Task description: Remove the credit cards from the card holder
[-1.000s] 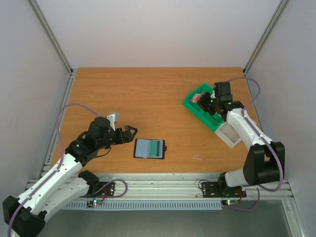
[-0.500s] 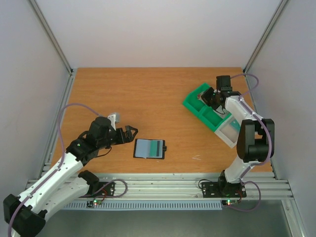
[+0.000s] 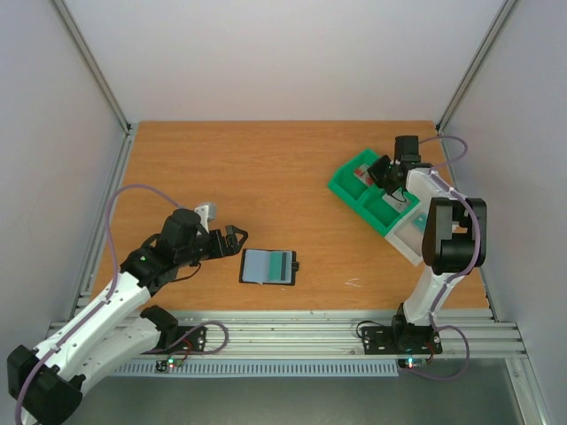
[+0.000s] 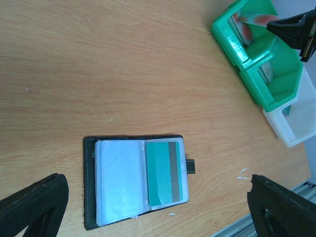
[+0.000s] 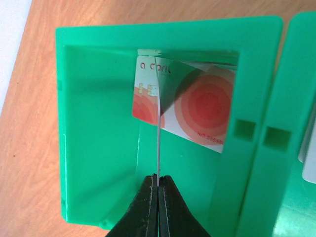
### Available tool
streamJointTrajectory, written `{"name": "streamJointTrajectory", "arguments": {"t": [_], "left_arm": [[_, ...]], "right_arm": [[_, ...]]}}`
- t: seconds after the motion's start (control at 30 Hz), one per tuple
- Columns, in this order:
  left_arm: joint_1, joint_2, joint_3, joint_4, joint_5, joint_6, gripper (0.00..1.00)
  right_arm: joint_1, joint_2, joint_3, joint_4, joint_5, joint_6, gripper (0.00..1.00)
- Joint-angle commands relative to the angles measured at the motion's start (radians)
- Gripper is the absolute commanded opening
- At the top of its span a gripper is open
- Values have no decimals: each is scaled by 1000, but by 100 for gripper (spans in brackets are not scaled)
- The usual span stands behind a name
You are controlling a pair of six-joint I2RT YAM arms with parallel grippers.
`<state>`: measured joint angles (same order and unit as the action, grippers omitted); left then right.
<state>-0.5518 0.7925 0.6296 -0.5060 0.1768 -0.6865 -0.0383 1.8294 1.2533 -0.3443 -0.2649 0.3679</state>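
Observation:
The card holder (image 3: pixel 267 266) lies open on the table, black outside with a pale blue lining (image 4: pixel 118 182). A teal-green credit card (image 4: pixel 165 173) sits in its right sleeve. My left gripper (image 3: pixel 236 237) stands open just left of the holder, touching nothing; its fingers (image 4: pixel 34 207) frame the wrist view. My right gripper (image 5: pixel 158 181) is shut on a thin credit card (image 5: pixel 158 128), seen edge-on, over the far compartment of the green tray (image 3: pixel 356 197). A pale card with round red rings (image 5: pixel 200 106) lies in that compartment.
The green tray (image 5: pixel 98 148) has several compartments. A white bin (image 3: pixel 412 239) adjoins its near end. Both stand at the right of the table, near the side wall. A metal rail runs along the table's near edge.
The right arm has swung its elbow in and up. Its gripper has shifted slightly right over the tray's far compartment, still shut on the card. The left arm has barely moved.

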Motion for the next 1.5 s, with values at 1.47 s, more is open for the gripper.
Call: {"name": "streamJointTrajectory", "arguments": {"t": [1.47], "left_arm": [[-2,59,10,10,1,13,99]], "right_arm": [[-25,36,172,-194,45,-10,27]]}}
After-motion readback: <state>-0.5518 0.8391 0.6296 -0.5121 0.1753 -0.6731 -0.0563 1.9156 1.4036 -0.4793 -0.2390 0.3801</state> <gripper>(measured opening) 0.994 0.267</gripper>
